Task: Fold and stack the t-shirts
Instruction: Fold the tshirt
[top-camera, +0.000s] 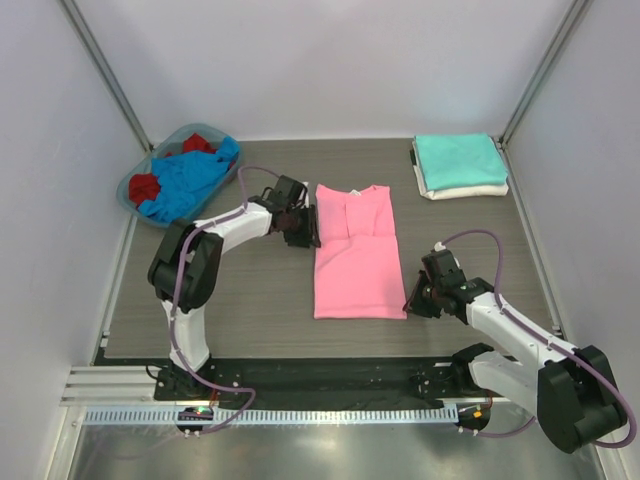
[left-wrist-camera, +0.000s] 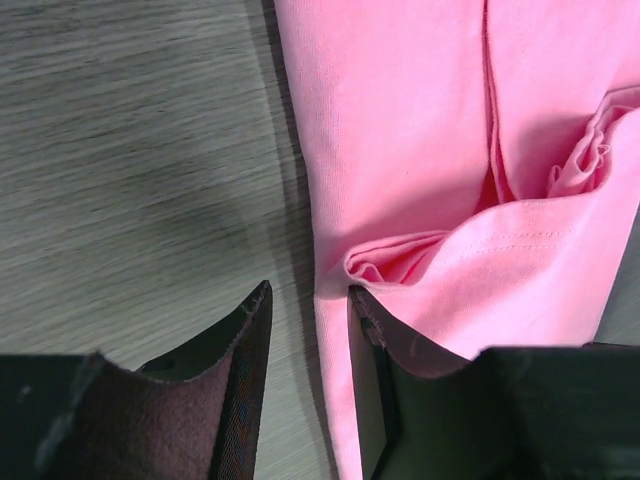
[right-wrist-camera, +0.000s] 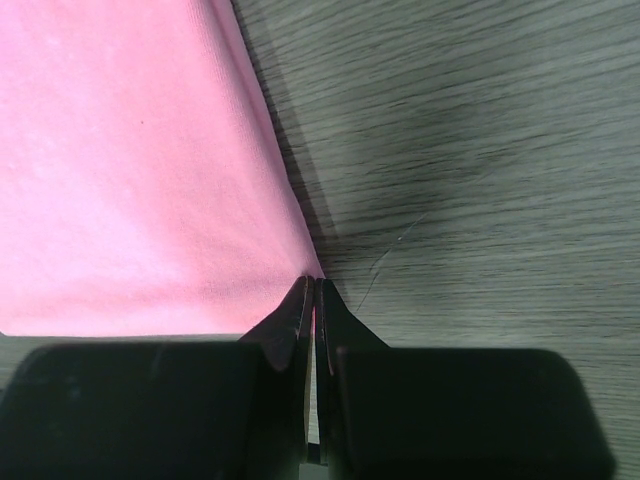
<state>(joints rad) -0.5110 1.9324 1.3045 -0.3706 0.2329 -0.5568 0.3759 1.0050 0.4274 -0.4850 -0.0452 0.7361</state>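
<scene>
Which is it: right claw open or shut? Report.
Shut: the right claw pinches a corner of the pink t-shirt, with no gap showing.

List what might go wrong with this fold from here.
1. The right gripper pinches only the very corner of the pink shirt, so it may slip out on lifting.
2. The left gripper is open astride the shirt's edge beside a bunched tuck. Closing there could miss layers and undo the tuck.
3. With only one side held, lifting now would likely skew the fold.
</scene>
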